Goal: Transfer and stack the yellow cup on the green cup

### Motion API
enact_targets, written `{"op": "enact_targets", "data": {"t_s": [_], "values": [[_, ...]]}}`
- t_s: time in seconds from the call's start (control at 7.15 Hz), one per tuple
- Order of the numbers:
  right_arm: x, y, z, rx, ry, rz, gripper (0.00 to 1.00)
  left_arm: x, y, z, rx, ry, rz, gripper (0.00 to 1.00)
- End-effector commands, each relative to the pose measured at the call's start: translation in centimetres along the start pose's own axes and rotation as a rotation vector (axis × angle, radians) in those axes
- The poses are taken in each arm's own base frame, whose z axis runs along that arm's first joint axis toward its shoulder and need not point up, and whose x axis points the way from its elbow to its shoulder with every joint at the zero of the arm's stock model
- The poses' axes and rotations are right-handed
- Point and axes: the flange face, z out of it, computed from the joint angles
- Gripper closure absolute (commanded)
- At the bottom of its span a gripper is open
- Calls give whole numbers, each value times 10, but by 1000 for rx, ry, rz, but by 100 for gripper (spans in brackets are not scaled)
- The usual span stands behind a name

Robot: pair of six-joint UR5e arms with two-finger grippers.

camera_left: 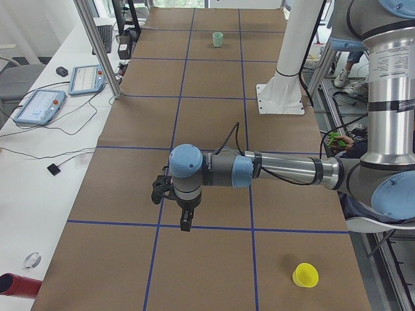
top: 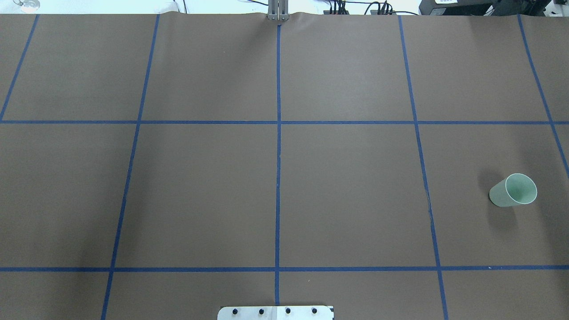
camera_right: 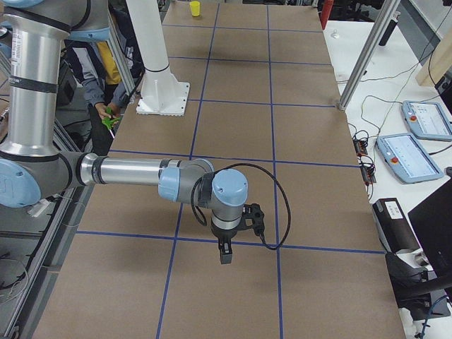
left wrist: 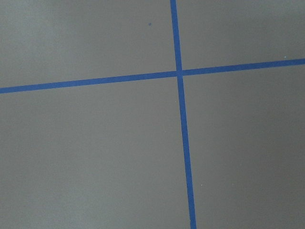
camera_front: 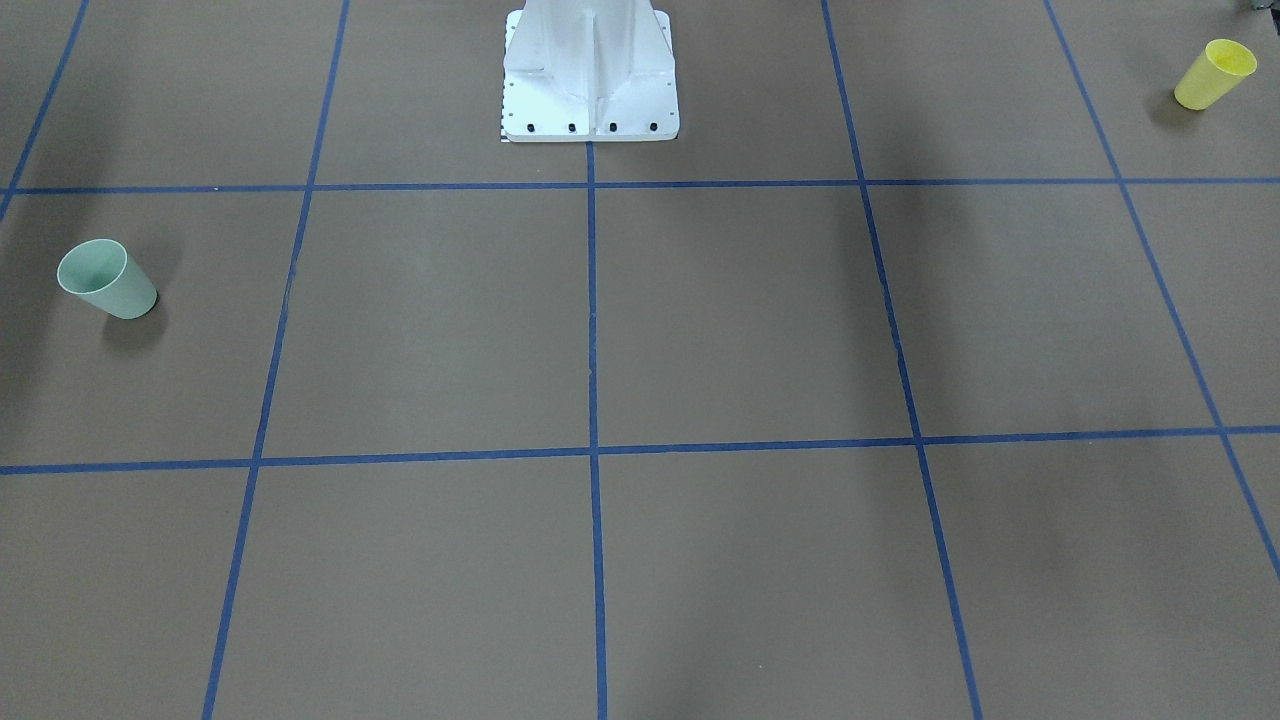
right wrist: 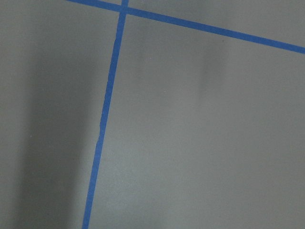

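The yellow cup stands upright near the robot's left end of the table; it also shows in the exterior left view and the exterior right view. The green cup stands upright at the robot's right side, small and far in the exterior left view. My left gripper hangs above the mat, well away from the yellow cup. My right gripper hangs above the mat. Both show only in side views, so I cannot tell whether they are open or shut. Both wrist views show only mat and blue tape.
The white robot pedestal stands at the table's robot-side middle edge. Blue tape lines grid the brown mat. Side benches hold tablets and cables. A metal frame post stands at the table's edge.
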Motion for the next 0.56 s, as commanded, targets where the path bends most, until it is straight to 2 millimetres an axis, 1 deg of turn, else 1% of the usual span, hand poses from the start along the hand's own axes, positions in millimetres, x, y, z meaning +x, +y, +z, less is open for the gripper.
{"op": "enact_targets", "data": {"t_s": [0.0,0.14,0.42], "values": [[0,0,-1,1,0,-1,0,3,-1,3,-6,-1,8,0],[-1,0,-1,2,1,-2,0,8,-3,0,0,0,20,0],[0,1,0,0,1,0,0,23,-7,-15,30,-2,50,0]]}}
